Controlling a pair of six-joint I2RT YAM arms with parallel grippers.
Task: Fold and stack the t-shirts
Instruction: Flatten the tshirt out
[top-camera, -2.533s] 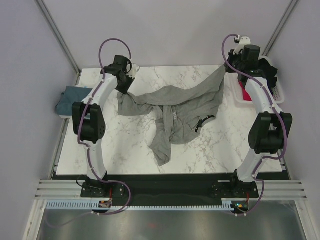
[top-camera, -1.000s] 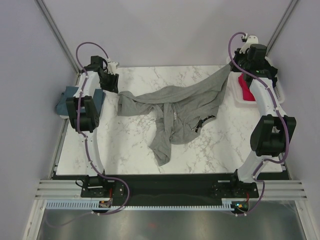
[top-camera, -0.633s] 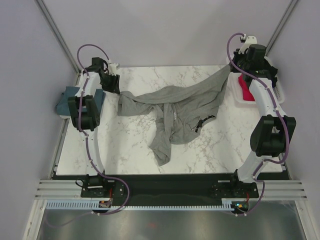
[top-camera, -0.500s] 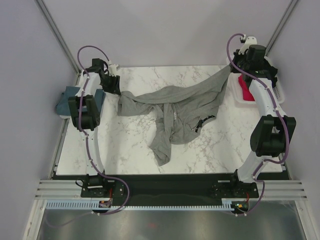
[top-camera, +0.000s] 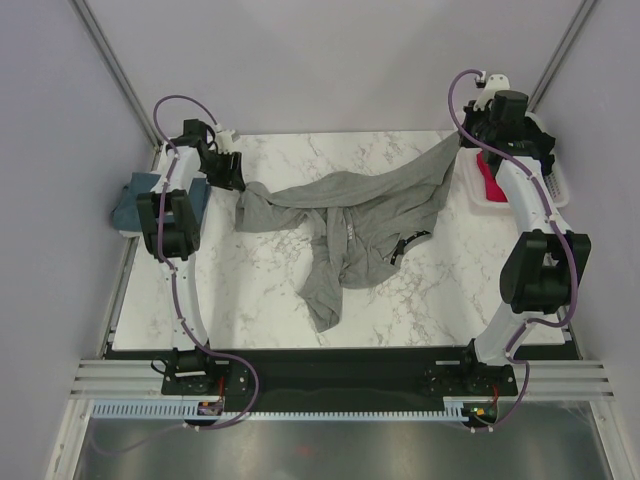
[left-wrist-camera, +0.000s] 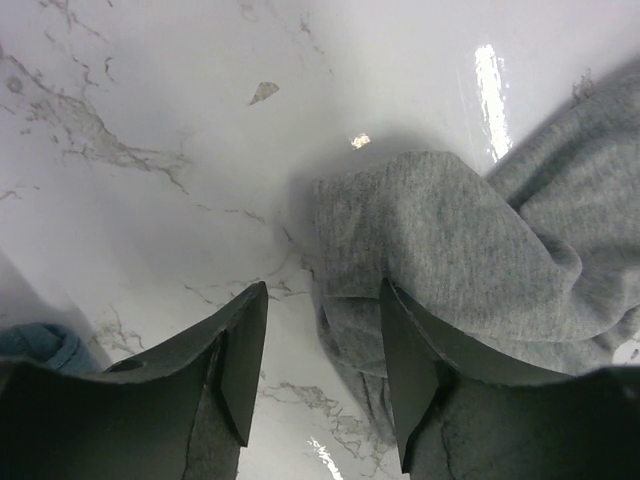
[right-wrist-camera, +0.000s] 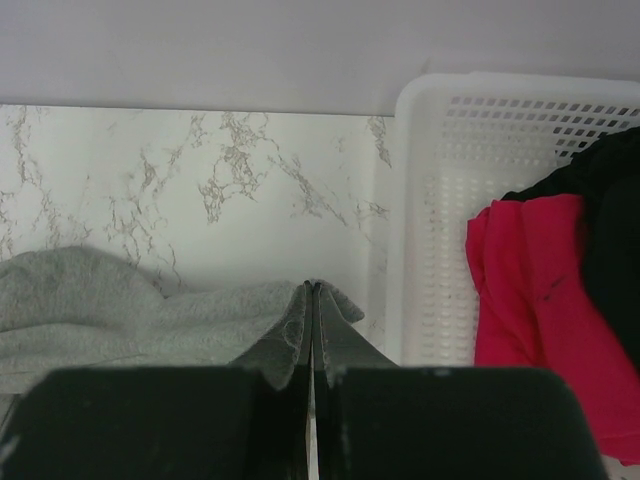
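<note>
Since the grey t-shirt (top-camera: 350, 225) lies bunched and twisted across the bench (top-camera: 260, 290), the step in hand looks like spreading it flat before any fold. That calls for two firm holds on opposite edges, drawn apart evenly and low over the marble so the cloth slides out without flipping. The right gripper (right-wrist-camera: 312, 292) is pressed together on a thin pinch of grey hem, with the rest of the shirt trailing away to its left. Just to its right sits a white basket (right-wrist-camera: 480, 110) holding a magenta t-shirt (right-wrist-camera: 520, 290) and a black t-shirt (right-wrist-camera: 615, 220). The left gripper (left-wrist-camera: 322, 300) stands apart and holds nothing; a rolled grey edge lies between and just ahead of its fingers. It should come straight down and take the whole roll. A teal-blue t-shirt (top-camera: 135, 200) lies on its outer side, at the bench's edge.
</note>
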